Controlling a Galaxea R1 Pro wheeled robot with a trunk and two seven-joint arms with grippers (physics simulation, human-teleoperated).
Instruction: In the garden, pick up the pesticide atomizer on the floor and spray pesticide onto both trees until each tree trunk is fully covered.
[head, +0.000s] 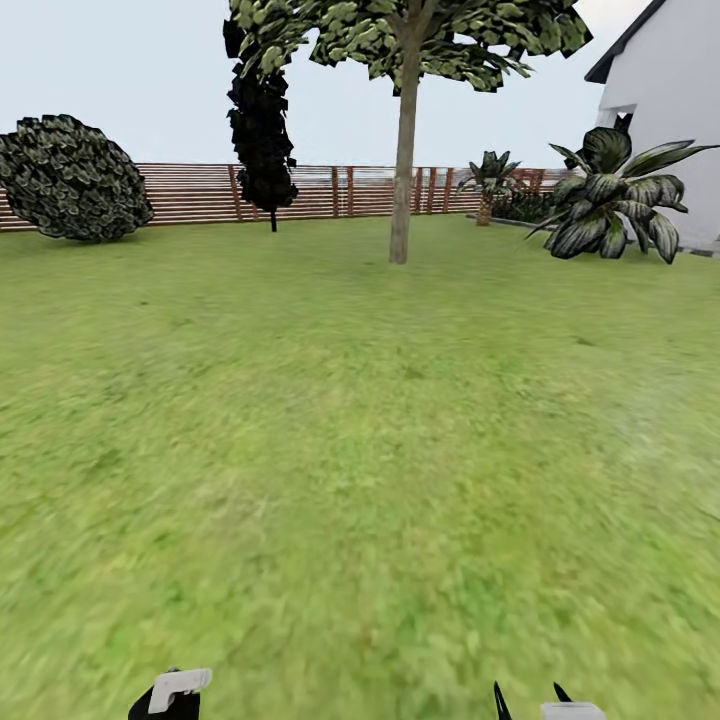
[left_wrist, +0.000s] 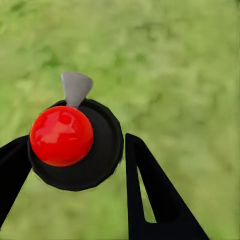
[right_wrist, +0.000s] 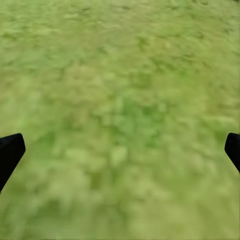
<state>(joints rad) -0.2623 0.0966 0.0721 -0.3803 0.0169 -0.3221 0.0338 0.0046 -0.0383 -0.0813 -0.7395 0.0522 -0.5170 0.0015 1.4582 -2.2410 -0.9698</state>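
Garden: green lawn (head: 360, 450) runs to a slatted brown fence (head: 200, 192); a house wall (head: 670, 120) stands at my right.
Tree: one thick grey-brown trunk (head: 402, 150) rises well ahead, near the fence, foliage high above it. No white mist on it that I can see.
Not targets: a thin black-leaved tree (head: 260, 120) just beside it, a round bush (head: 70, 180) far left, broad-leaved plants (head: 615, 195) at right.
Atomizer (left_wrist: 75, 142): in my left claw (left_wrist: 75, 165), red cap over a round black body, grey nozzle poking forward; its black body also peeks up low in the head view.
Left claw: clamped on the atomizer, one finger each side of the black body.
Right claw (right_wrist: 120, 150): fingers wide apart, nothing between, grass below.
Handling: I judge it rigid, light plastic, smooth and round, so it may twist or slip; holding around the black body, nozzle kept clear, looks right.
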